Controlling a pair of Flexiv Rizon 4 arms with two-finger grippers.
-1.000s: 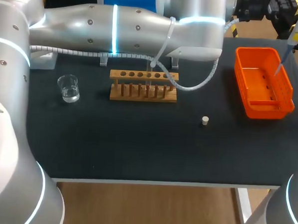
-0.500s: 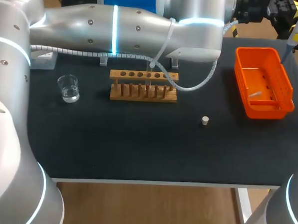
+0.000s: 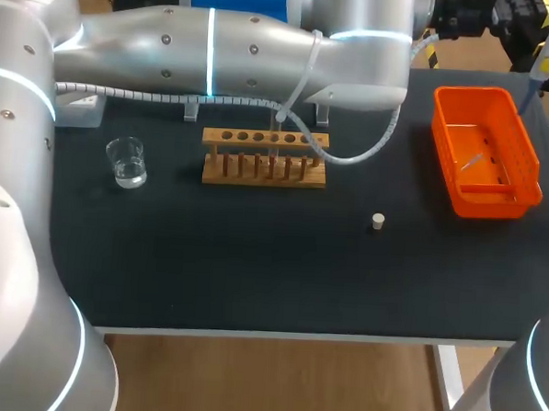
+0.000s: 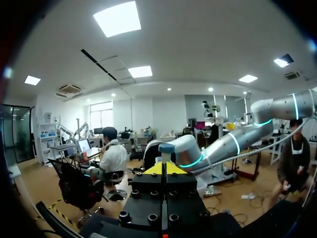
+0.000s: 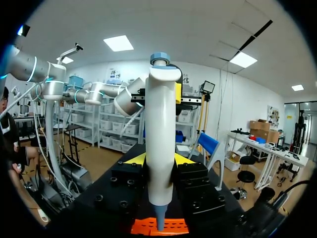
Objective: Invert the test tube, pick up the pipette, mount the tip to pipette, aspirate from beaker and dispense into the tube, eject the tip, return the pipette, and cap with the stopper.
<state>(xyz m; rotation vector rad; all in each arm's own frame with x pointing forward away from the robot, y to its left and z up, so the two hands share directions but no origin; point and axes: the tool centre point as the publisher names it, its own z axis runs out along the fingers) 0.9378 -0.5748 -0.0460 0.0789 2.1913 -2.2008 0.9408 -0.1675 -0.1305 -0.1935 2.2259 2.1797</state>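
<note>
Right gripper (image 5: 159, 161): jaws parted only as wide as the barrel of the pipette (image 5: 161, 144) and clamped on it from both sides, yellow tips showing at 9 and 3 o'clock of the smooth white plastic body. The body stands upright, is capped in blue, and tapers to a grey-blue nozzle hanging over the orange bin (image 5: 159, 227). Left gripper (image 4: 165, 168): yellow tips drawn together with no gap seen and nothing between them; the pipette's blue cap sits just beyond them at 12 o'clock, and contact cannot be judged. The head view shows the tabletop. The rectangular, slotted plastic bin (image 3: 534, 178) lies at 2 o'clock, with a pale, slim pipette tip (image 3: 470, 163) loose on its floor. A wooden peg rack (image 3: 264, 156) stands near 12 o'clock, a clear glass beaker (image 3: 126, 161) holding liquid at 10 o'clock, and a small pale cylindrical stopper (image 3: 378, 221) at 4 o'clock of the rack. The glossy silver left arm (image 3: 218, 46) spans the far edge.
</note>
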